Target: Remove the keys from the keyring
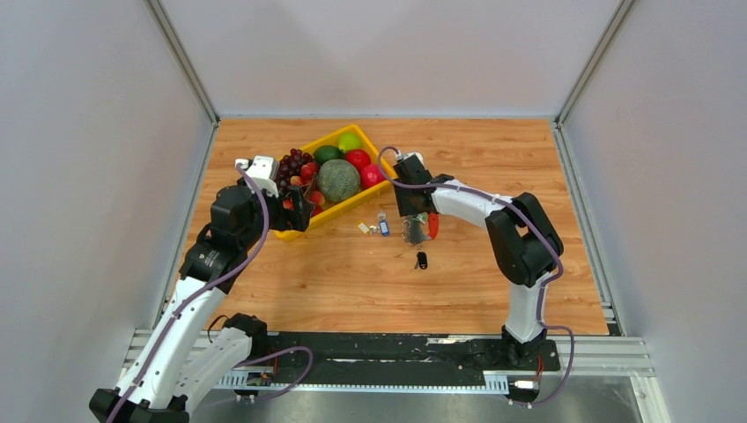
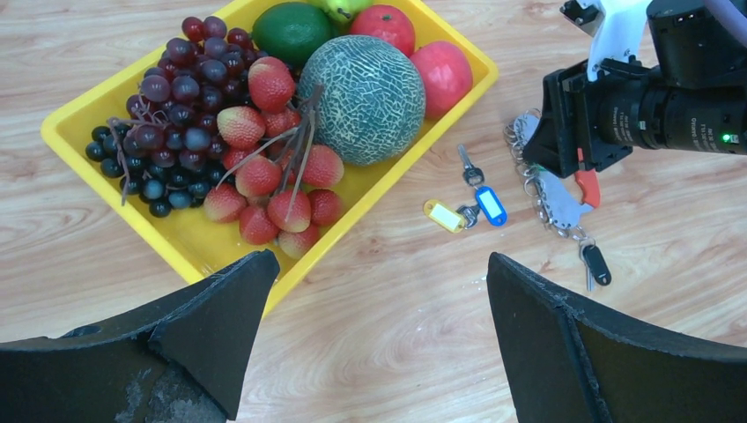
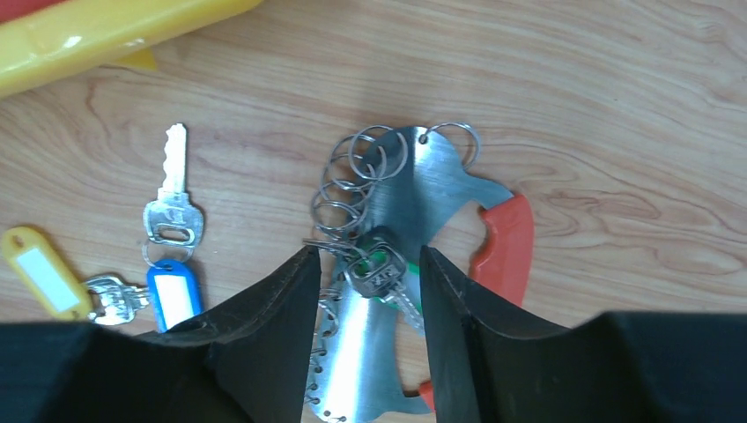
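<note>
At the bottom of the left wrist view, nearest you, your left pincer (image 2: 379,291) is standing fully open and empty. It is hanging above the tabletop (image 2: 379,370), just off the lower corner of the yellow tray (image 2: 189,242).

Further out, at the centre of the top view, your right pincer (image 3: 368,260) is pointing down over the keyring (image 3: 506,247). Its jaws are standing part open, straddling the silver head of one of the keys (image 3: 379,275). A sliver of gap is showing on either side, so no grip is made yet.

The keyring is lying flat on the tabletop: a red curved handle joined to a flat steel plate (image 3: 414,185) edged with small split rings (image 3: 339,189). A black-headed key (image 1: 422,260) is lying just below it in the top view; whether it is joined, I cannot tell. Two loose keys, one on a blue tag (image 3: 176,300) and one on a yellow tag (image 3: 35,278), are lying apart at the left of the right wrist view.

Judgement: the keys are looking light, thin, stiff and slippery, liable to skate on the wood. You are better off taking a key by its broad head. The red handle is offering the thickest hold for pinning the keyring down. The split rings are likely springy and will resist.

Farthest off, the tray is holding fruit (image 2: 370,97).
</note>
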